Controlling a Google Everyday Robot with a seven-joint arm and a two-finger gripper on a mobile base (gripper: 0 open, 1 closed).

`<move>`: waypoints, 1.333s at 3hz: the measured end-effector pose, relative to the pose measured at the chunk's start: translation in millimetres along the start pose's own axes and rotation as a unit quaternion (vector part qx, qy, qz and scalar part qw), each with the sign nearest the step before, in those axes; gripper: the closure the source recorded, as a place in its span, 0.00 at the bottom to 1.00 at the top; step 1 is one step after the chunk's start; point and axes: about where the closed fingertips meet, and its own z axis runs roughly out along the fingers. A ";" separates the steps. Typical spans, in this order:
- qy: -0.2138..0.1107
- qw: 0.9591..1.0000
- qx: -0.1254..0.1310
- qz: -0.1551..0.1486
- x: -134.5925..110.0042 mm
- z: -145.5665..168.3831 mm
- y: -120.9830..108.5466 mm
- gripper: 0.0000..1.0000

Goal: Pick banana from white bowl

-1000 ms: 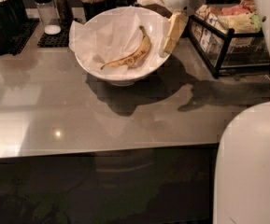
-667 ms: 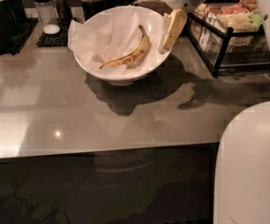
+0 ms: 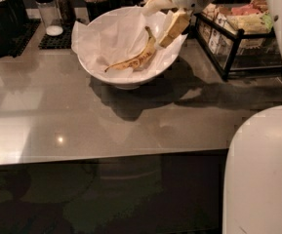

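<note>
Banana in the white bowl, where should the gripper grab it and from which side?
Grip the banana across its middle, from above: it lies flat on the paper, and the bowl walls block side approaches. The gripper hangs open over its upper right end.

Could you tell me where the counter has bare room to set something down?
The counter is bare in front of the bowl and left of it. Crowded at the back: jars, the wire rack, and the gripper, jaws open, over the bowl's right side.
</note>
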 end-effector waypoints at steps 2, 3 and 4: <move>-0.043 0.999 -0.009 -0.006 5.9 50.9 -22.4 0.19; -0.058 0.998 -0.038 -0.008 10.1 87.0 -28.4 0.19; -0.060 0.996 -0.064 -0.011 13.0 115.5 -30.7 0.20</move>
